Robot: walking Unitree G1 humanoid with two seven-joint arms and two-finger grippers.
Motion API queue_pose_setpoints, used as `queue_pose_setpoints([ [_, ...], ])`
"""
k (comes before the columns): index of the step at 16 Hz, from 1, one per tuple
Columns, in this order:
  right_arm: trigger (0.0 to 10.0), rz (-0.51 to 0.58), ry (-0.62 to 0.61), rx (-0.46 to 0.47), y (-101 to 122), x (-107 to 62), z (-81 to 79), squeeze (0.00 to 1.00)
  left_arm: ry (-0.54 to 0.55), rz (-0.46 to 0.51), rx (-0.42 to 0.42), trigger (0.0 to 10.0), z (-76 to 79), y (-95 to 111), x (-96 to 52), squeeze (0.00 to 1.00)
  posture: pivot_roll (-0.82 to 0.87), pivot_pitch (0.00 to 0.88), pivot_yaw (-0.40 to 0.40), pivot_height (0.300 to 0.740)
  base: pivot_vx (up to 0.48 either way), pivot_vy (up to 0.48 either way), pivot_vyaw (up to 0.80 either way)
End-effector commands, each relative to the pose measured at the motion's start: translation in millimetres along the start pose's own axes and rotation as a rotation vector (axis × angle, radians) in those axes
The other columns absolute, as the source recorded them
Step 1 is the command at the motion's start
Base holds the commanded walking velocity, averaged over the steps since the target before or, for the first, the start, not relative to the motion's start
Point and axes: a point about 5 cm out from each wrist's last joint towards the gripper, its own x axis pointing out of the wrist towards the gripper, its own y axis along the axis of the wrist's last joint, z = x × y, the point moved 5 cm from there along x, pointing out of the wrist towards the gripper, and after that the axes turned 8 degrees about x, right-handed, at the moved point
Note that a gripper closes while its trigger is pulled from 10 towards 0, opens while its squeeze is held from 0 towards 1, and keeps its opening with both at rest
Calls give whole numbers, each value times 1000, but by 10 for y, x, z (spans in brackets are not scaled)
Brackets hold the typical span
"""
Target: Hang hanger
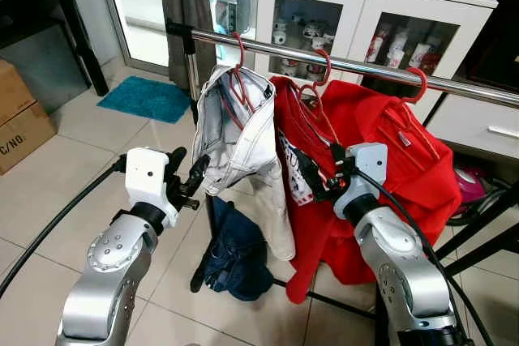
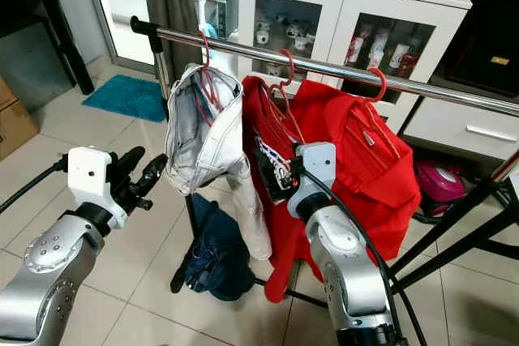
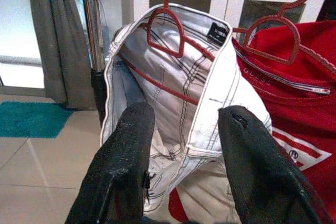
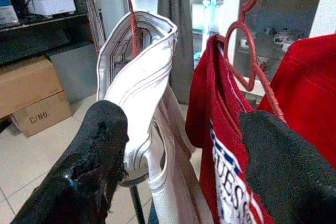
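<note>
left eye view: hangers on the rail, claws spread near the clothes

three red hangers hook over the rail (image 1: 357, 66). the left-most hanger (image 1: 241, 79) carries white trousers (image 1: 239, 143); two more carry red garments (image 1: 381, 147). a dark garment (image 1: 235, 257) lies on the floor. the left claw (image 3: 184, 145) is spread wide and empty, just short of the trousers. the right claw (image 4: 184, 145) is also wide and empty, between the trousers and the red shirt (image 4: 226, 145). to finish well, i judge each hook should sit fully over the rail before backing away slowly, not snagging cloth.
</note>
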Motion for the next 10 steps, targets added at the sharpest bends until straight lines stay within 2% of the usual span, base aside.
queue_pose_setpoints([
  [1, 10000, -8, -72, 30, 29, 51, 128, 0, 15, -56, 50, 10000, 16, -64, -3, 0, -28, 0, -56, 727, 0, 0, 0],
  [10, 10000, -8, -72, 30, 29, 51, 128, 0, 15, -56, 50, 10000, 16, -64, -3, 0, -28, 0, -56, 727, 0, 0, 0],
])
